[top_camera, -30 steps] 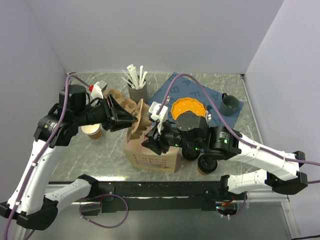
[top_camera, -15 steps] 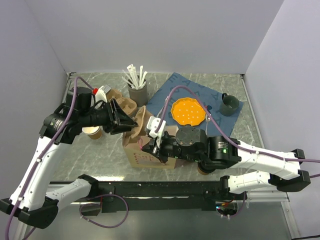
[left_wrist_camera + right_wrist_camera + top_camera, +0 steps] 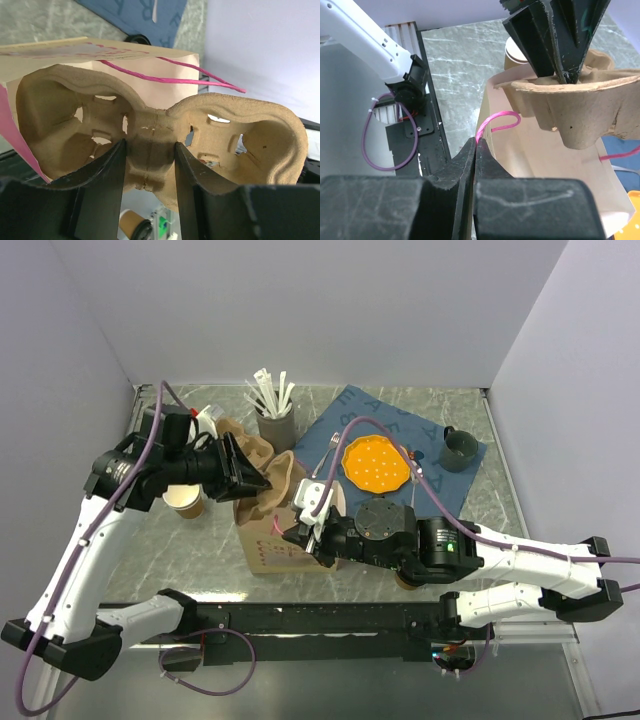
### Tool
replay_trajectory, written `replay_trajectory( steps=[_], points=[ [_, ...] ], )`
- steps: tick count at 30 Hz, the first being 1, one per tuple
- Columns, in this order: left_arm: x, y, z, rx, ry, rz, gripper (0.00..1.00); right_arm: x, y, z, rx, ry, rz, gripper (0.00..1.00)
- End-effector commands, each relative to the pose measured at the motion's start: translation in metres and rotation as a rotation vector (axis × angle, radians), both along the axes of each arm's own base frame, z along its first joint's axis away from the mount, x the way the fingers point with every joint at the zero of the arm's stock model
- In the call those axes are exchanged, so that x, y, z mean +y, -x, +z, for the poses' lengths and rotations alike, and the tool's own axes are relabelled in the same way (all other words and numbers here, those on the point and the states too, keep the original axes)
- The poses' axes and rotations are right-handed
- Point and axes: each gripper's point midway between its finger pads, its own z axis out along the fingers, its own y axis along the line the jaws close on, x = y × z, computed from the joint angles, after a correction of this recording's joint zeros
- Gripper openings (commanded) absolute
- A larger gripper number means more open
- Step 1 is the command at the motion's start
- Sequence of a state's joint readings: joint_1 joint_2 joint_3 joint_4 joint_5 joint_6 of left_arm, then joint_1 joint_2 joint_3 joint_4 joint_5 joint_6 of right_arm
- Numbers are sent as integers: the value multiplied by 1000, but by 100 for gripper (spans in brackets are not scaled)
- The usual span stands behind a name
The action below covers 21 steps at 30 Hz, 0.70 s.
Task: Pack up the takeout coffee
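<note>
So, the left fingers are closed part-way onto the narrow middle bridge of a brown moulded-pulp cup carrier, one finger on each side. They're holding it in the air, tipped up on edge, right over the open mouth of the tan kraft paper bag. One end of the carrier sits just inside the bag's top edge and the other end pokes out past it.

The right fingers are pinched fully together on the bag's thin pink cord handle at the near rim of the bag. The loop of the cord arches up out of the grip. The carrier hangs just beyond that pinch, not touching the right fingers.

The bag stands on the grey marbled surface. The takeout coffee, a small kraft-brown paper cup with a black lid, is outside the bag, on the surface to the bag's right. It's mostly buried under the right arm, so only a sliver of brown shows.

Left of the bag there's a lidless brown paper cup. Behind the bag is a grey holder full of white sticks. Behind and to the right of the bag, a round orange dish lies on a dark blue cloth.
</note>
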State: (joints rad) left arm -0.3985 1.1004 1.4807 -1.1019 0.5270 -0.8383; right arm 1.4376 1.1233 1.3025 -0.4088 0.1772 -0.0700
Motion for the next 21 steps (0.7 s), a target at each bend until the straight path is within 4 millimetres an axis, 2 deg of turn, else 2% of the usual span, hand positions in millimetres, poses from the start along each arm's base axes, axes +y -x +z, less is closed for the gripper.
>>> replay_trajectory(
  steps=[1,7,12,21],
  points=[
    [9,-5,8,-73,-82,8,32,1,-2,19,-30,-68,-15,0],
    [14,-5,2,-77,-157,18,32,4,1,17,-9,-69,-8,0],
    [16,-2,-2,-67,-201,22,30,11,12,14,-4,-69,38,0],
    [21,-1,-7,-73,-304,38,28,17,15,16,-5,-53,43,0]
  ],
)
